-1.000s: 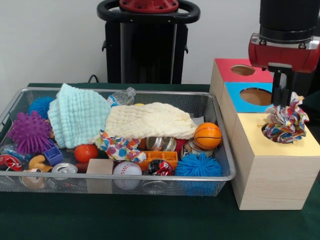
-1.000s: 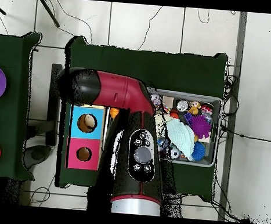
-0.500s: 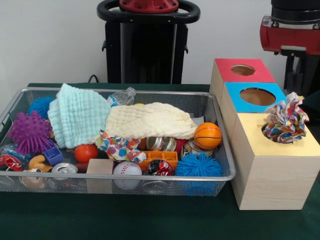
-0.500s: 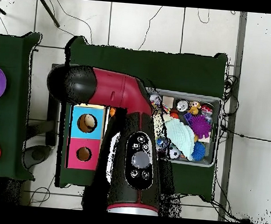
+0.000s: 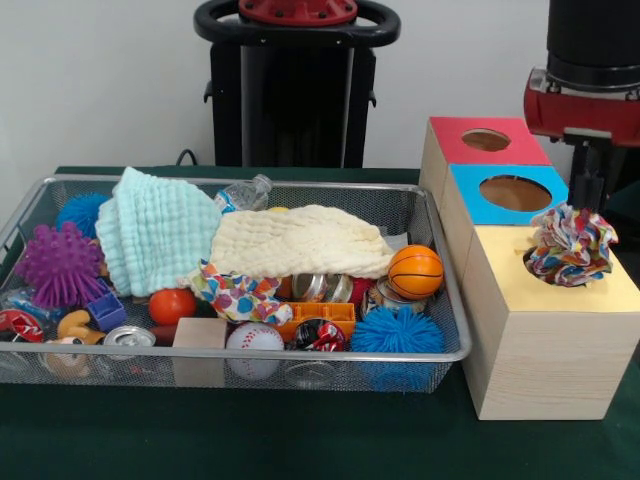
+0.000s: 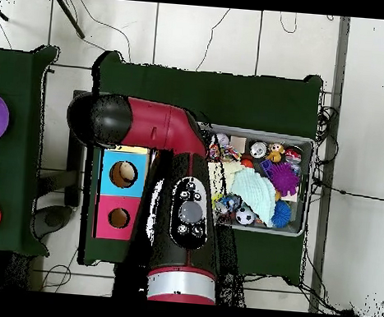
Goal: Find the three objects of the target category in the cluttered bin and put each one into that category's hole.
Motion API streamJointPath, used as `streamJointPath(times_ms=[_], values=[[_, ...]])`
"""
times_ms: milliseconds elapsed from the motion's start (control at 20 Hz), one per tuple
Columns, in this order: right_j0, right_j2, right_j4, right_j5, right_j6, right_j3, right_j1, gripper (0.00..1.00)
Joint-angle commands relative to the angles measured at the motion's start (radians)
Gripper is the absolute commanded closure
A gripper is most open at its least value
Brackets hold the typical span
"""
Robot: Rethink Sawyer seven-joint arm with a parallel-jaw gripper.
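A bunched piece of white fabric printed with red, blue, yellow and orange dots sits on the yellow-painted top of the pale wooden box, crumpled over the spot where its round hole lies; the hole itself is hidden beneath the cloth. The red and black robot arm hangs directly above, at the frame's right edge, with the dark gripper reaching down to the fabric and touching it; its claw is closed, but it cannot be told whether it has hold of anything.

Behind stand the blue-topped wooden box and the red-topped wooden box, their round holes open to view.

To the left, the wide silver wire-mesh basket holds a second dotted fabric piece, lying beneath the front edge of a cream-yellow waffle towel and beside a mint-green waffle towel. Around them lie a small orange basketball, a white baseball, a purple spiky ball and a blue spiky ball.

In the overhead view, the arm crosses above the yellow-topped box, covering it.
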Motion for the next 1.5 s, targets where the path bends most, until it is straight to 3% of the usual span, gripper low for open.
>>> streamJointPath(times_ms=[50,350,600,1150,1500], values=[[0.005,0.056,-0.028,-0.036,0.061,0.022,0.065,1.00],[0.005,0.057,-0.010,0.036,0.069,-0.021,0.064,1.00],[0.004,0.060,0.005,0.061,0.076,-0.009,0.047,1.00],[0.018,0.003,-0.070,-0.017,0.073,-0.132,0.187,1.00],[0.027,-0.013,-0.080,-0.049,0.069,-0.154,0.217,1.00]])
